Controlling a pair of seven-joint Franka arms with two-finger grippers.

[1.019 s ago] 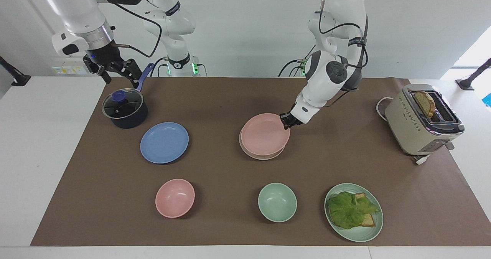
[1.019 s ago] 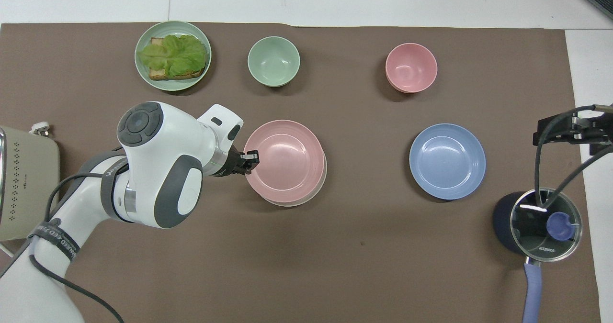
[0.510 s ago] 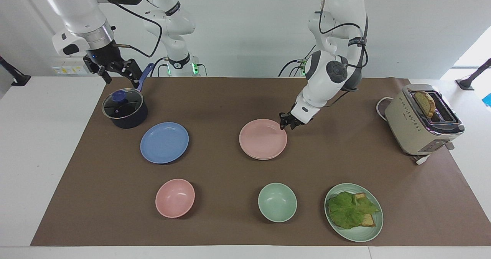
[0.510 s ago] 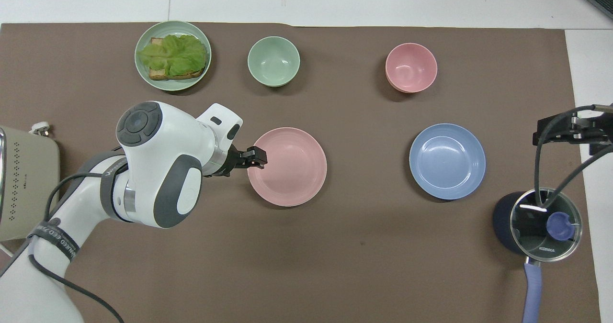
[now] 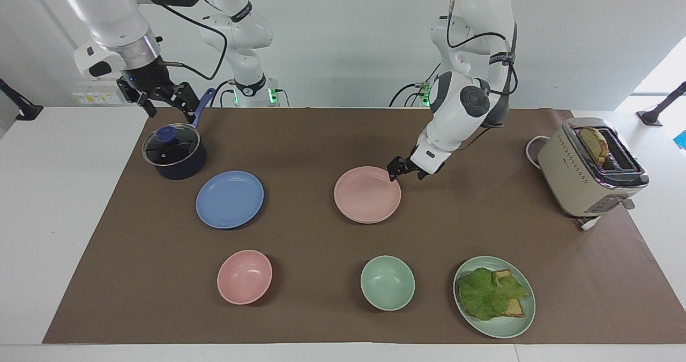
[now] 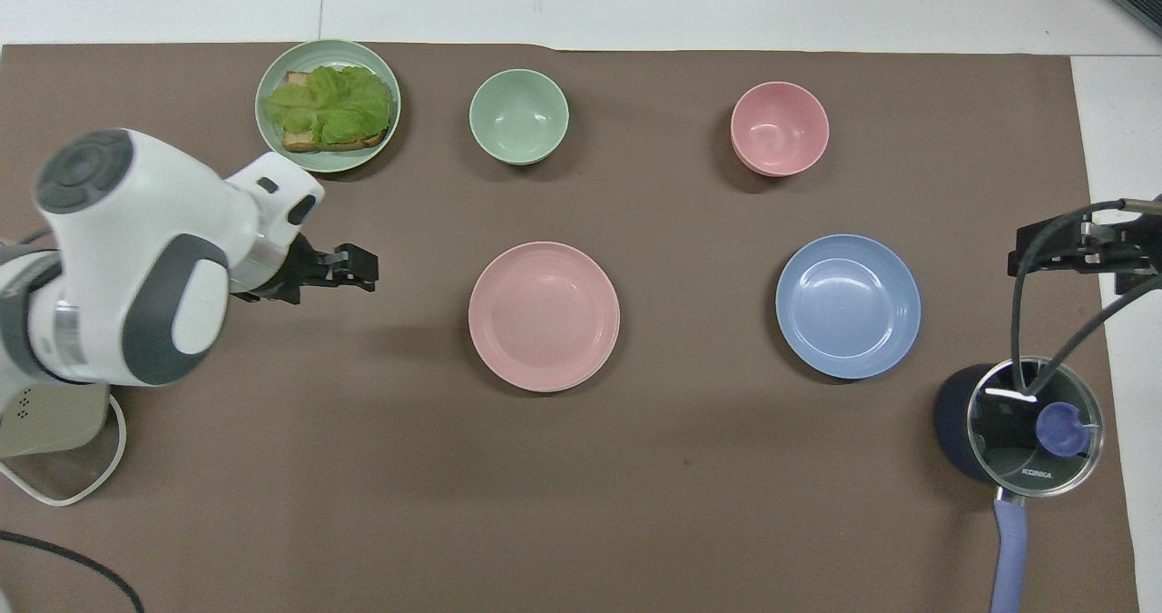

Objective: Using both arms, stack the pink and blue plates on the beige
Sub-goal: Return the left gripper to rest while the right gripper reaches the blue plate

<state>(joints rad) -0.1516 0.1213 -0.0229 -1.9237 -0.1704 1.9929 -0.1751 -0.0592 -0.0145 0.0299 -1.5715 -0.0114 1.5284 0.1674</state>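
The pink plate [image 5: 367,194] [image 6: 544,315] lies flat on the beige plate [image 5: 370,222] in the middle of the mat; only a thin beige rim shows under it. The blue plate [image 5: 229,199] [image 6: 848,306] lies alone toward the right arm's end. My left gripper [image 5: 405,173] [image 6: 359,268] hangs open and empty above the mat beside the pink plate, toward the left arm's end, clear of its rim. My right gripper [image 5: 165,104] [image 6: 1089,250] waits open and empty high above the mat between the pot and the pink bowl.
A dark pot with a glass lid [image 5: 174,151] [image 6: 1021,422] stands near the blue plate, closer to the robots. A pink bowl [image 5: 244,276], a green bowl [image 5: 387,282] and a green plate [image 5: 528,319] with lettuce and toast sit farthest from the robots. A toaster [image 5: 589,166] stands at the left arm's end.
My left gripper opened and let go of the pink plate, which settled flat onto the beige one. The gripper then rose and drew back toward its own end. The right arm stayed put.
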